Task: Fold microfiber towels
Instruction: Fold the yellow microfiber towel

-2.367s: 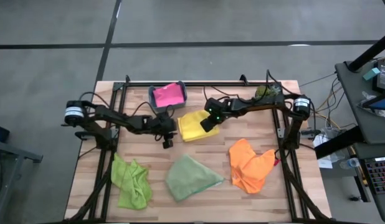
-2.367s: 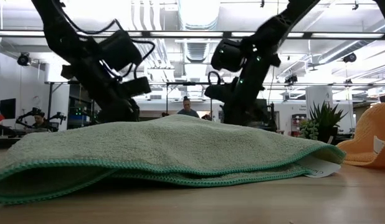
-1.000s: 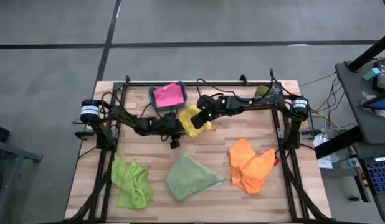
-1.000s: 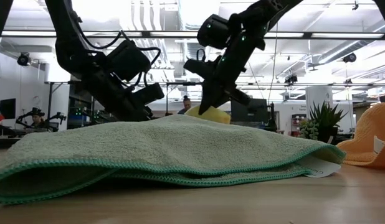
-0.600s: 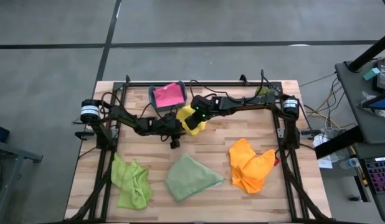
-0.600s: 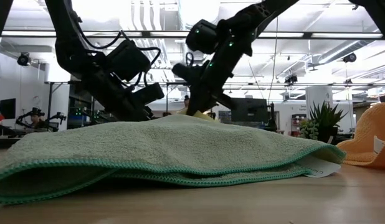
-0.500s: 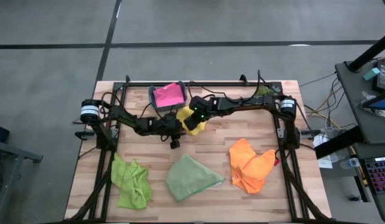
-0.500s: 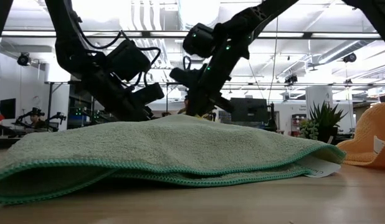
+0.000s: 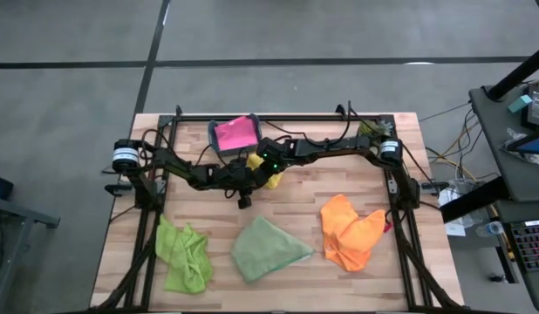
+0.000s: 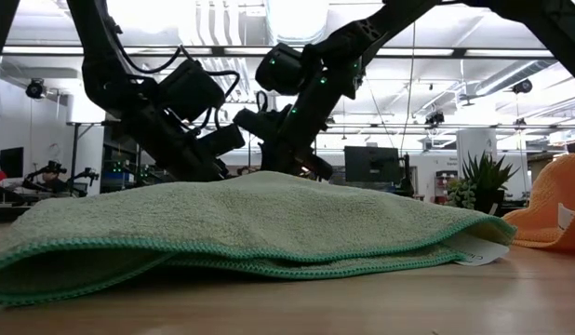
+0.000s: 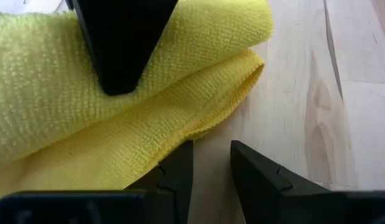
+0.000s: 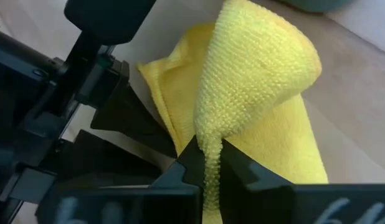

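Observation:
The yellow towel (image 9: 271, 180) lies behind the table's middle, folded over on itself and largely hidden under both grippers. My right gripper (image 12: 208, 167) is shut on it from the right. My left gripper (image 11: 211, 163) stands open at the towel's left edge (image 11: 199, 127), bare wood showing between its fingers. The pink towel (image 9: 235, 133) lies folded in the teal bin (image 9: 253, 139). The lime green towel (image 9: 183, 254), the sage green towel (image 9: 265, 249) and the orange towel (image 9: 350, 230) lie crumpled along the near side. My right gripper pinches a strip of the yellow towel (image 12: 209, 148) between its two fingers, slanting down from the table's right. Edge or fold, I cannot tell. The held part arches up in a hump (image 12: 261, 62) and bends over the lower layers (image 11: 149, 124) on the table. My left gripper has one finger (image 11: 179, 163) right at the towel's edge; whether it touches the cloth I cannot tell.
The teal bin stands just beyond the two grippers. A small plant sprig (image 9: 367, 128) lies at the far right corner. Black frame rails (image 9: 278, 116) run along the far edge and both sides. Bare wood (image 9: 304, 187) shows between the yellow towel and the near towels.
My right gripper has gone toward the table's left, staying shut, and has carried its part of the yellow towel over the rest. The towel now lies folded over and covers less of the table.

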Robot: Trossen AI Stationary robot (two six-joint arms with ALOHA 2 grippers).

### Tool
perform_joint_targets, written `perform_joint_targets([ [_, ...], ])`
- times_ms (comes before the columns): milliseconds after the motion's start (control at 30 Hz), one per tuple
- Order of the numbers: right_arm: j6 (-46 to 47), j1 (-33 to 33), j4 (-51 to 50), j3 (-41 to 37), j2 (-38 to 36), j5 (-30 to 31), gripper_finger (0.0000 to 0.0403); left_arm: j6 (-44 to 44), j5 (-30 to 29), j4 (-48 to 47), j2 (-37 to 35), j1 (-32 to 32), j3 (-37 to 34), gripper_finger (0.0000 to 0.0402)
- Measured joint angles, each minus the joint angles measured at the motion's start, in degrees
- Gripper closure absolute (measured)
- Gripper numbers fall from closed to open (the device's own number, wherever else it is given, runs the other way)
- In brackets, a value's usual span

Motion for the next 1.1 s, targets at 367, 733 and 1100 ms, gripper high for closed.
perform_joint_targets([
  [367, -1.53, 0.16, -0.02, -0.07, -0.29, 0.49, 0.0296, -0.01, -0.04, -0.76, -0.59, -0.11, 0.00, 0.0307],
  [733, -5.63, 0.70, -1.28, -0.24, -2.63, 0.62, 0.0214, -0.03, -0.07, -10.57, -8.69, -0.09, -0.02, 0.0307],
  [1100, -9.88, 3.23, -2.23, -0.26, -2.58, 0.52, 0.0242, 2.06, -1.01, -25.34, -23.67, -0.09, -0.07, 0.0307],
])
